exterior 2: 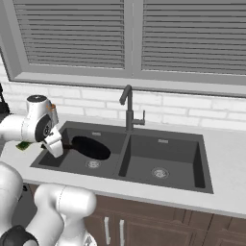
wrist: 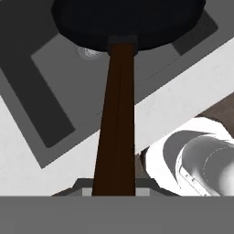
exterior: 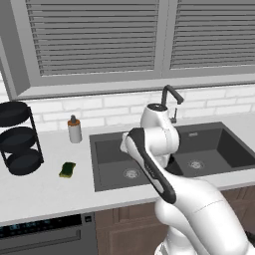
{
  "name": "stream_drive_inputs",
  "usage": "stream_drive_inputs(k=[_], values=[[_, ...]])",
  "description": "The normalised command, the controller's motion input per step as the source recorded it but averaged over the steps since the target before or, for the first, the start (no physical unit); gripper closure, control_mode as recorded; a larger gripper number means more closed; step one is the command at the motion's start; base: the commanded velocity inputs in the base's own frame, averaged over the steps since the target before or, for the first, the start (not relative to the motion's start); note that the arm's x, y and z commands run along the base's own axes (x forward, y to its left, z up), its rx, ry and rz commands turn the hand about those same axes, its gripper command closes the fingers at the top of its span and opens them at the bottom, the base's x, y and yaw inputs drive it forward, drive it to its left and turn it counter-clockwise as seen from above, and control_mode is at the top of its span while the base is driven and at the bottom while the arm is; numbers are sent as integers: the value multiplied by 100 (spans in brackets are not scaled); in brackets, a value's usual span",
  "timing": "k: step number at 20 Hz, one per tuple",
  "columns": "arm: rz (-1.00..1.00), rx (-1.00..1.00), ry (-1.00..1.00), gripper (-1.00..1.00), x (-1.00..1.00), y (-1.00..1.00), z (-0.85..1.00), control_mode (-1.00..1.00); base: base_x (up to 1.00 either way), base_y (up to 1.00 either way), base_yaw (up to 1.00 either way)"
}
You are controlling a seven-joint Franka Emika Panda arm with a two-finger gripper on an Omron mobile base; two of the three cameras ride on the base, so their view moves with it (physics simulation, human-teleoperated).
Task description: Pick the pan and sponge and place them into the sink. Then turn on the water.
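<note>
My gripper [exterior 2: 62, 146] is shut on the long dark brown handle [wrist: 116, 128] of the black pan [exterior 2: 90, 147]. I hold the pan roughly level above the left basin of the dark grey sink [exterior 2: 173, 158]. In the hand view the pan [wrist: 128, 20] sits at the top, over the basin's round drain, with the handle running down to my gripper [wrist: 114, 191]. The yellow and green sponge [exterior: 67, 170] lies on the white counter left of the sink [exterior: 107, 149]. No stream runs from the dark gooseneck faucet [exterior 2: 128, 108].
A black tiered rack [exterior: 17, 137] stands at the counter's far left, with a soap dispenser [exterior: 74, 129] between it and the sink. My own white arm [exterior: 149, 159] blocks the middle of the sink in the left base view. A dishwasher front [exterior: 45, 234] sits below the counter.
</note>
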Motion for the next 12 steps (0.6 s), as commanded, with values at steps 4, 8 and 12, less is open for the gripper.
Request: stream_drive_inputs(k=[4, 8, 12], values=[[-1, -2, -8, 100, 74, 1, -35, -100, 0, 0, 0], [-3, -4, 0, 100, 61, 6, -36, -100, 0, 0, 0], [-8, -1, 0, 100, 37, 0, -42, -100, 0, 0, 0]])
